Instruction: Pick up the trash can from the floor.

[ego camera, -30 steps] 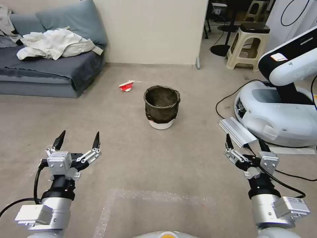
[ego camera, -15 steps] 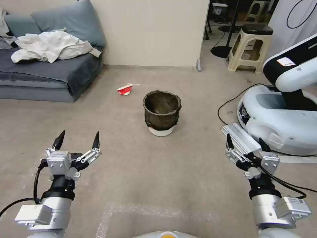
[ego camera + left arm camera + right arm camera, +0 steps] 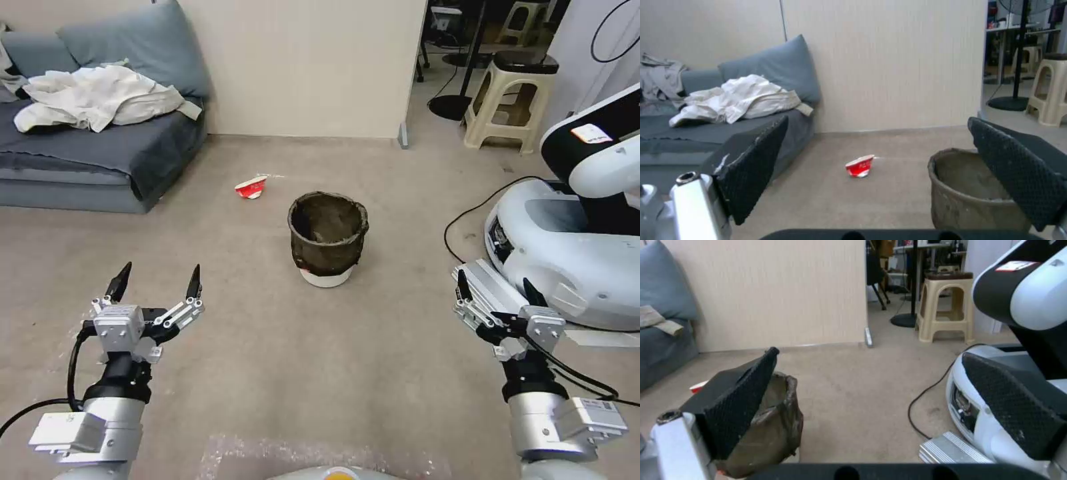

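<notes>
Driven closer: trash can (image 3: 328,239) on floor (image 3: 267,347) ahead, midway between left tool (image 3: 157,283) and right tool (image 3: 495,291), both spread apart.

One trash can (image 3: 327,238), one paper cup (image 3: 251,188), two stools (image 3: 505,100), two grippers

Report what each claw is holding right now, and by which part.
Nothing is held. The left claw and right claw are both open and empty, short of the trash can, which stands untouched on the floor.
</notes>
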Robot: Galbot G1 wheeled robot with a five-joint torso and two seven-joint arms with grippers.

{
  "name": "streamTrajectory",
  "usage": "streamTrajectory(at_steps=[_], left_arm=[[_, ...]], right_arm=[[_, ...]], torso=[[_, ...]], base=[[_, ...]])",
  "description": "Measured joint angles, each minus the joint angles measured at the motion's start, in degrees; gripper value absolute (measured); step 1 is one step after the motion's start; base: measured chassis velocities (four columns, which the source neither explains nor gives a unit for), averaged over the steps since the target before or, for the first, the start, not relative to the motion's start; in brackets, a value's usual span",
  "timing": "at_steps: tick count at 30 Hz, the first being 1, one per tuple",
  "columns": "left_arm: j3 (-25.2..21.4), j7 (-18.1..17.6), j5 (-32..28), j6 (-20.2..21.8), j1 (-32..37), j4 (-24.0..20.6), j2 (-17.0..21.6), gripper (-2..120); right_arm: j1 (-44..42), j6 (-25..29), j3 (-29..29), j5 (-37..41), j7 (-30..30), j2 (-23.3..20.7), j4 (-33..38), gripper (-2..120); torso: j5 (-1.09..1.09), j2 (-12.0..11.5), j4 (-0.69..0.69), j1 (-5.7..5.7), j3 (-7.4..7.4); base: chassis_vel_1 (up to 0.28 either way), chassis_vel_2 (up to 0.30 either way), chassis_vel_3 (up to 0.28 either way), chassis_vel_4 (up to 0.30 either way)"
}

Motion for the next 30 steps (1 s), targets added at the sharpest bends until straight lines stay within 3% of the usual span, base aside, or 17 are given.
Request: streamTrajectory(at_steps=[30], left_arm=[[0.1, 0.0, -0.1, 0.0, 0.2, 0.0, -0.1, 100]], right_arm=[[0.0, 0.0, -0.4, -0.1, -0.1, -0.2, -0.7, 100]], torso=[[0.0, 0.0, 0.0, 0.0, 0.0]], base=[[-0.109, 0.104, 0.105, -0.107]])
